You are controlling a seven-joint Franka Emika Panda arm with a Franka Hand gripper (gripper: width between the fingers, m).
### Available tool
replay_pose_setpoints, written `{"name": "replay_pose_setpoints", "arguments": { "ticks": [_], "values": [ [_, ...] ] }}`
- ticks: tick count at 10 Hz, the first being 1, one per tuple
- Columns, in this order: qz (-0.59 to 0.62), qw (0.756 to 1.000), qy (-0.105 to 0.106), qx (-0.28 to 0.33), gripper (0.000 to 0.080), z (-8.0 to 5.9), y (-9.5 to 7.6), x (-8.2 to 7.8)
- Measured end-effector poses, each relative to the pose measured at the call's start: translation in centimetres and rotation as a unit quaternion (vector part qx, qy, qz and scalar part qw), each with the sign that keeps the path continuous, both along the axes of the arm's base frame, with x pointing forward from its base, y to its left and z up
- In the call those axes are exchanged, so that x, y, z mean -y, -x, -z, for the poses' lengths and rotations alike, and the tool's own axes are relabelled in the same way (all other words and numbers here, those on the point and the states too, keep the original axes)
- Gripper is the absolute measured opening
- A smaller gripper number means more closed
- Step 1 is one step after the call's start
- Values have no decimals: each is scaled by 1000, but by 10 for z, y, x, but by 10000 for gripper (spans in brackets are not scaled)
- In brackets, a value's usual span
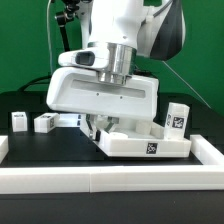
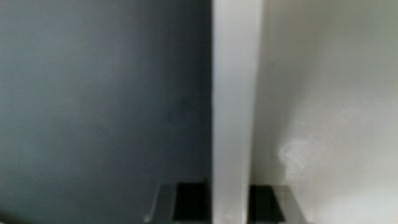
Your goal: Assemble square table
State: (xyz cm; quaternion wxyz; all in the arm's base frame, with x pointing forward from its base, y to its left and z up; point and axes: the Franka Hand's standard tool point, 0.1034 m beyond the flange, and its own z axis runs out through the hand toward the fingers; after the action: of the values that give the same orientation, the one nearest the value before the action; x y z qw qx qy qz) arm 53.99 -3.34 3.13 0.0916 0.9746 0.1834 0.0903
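The white square table top lies low over the black surface, with a black-and-white tag on its front rim. My gripper comes down on the corner at the exterior view's left and is shut on the table top's raised rim. In the wrist view the white rim runs straight between the two dark fingertips, and my gripper is closed on it. Two small white legs sit at the exterior view's left. Another leg stands upright on the top at the right.
A long white rail edges the front of the black work surface and turns up along the exterior view's right. A black pole stands at the back left before the green backdrop.
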Motion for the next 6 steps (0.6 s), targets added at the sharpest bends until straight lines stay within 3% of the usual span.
{"name": "replay_pose_setpoints", "arguments": {
  "ticks": [3,6],
  "values": [
    [-75,997,20,-1,65,-3,-8,-5],
    [-189,981,52,-4,68,-5,-32,-19]
  ]
}}
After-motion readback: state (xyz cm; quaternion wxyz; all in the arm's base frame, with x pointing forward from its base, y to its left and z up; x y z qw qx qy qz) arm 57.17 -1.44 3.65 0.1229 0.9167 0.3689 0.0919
